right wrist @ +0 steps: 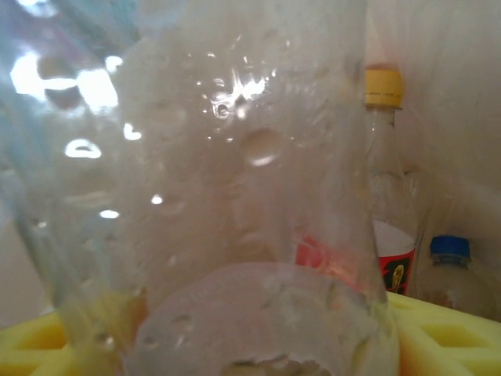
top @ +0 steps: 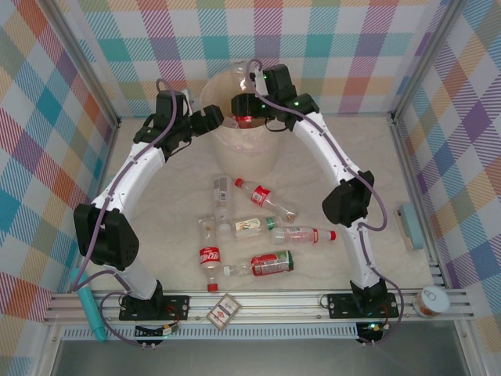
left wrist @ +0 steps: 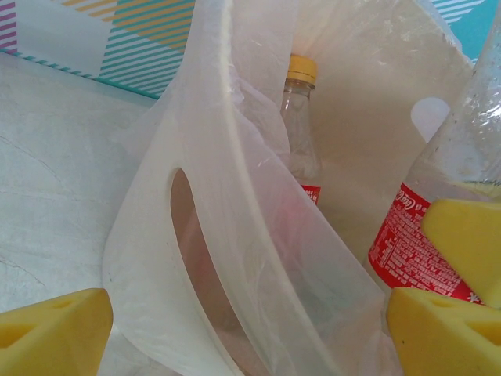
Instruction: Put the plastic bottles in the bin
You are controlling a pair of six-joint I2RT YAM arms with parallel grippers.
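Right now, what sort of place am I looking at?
Probably a robot test cell in a lab: plaid walls box in a tabletop, an aluminium rail carries two arm bases, and plastic bottles lie staged before a bin.

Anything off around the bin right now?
Nothing spilled or broken. One oddity: the left end effector hangs open astride the bin wall, one pad outside, the other inside beside a red-labelled bottle. It could snag if it moves sideways.

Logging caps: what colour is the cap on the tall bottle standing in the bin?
Yellow. The cap shows best in the left wrist view.
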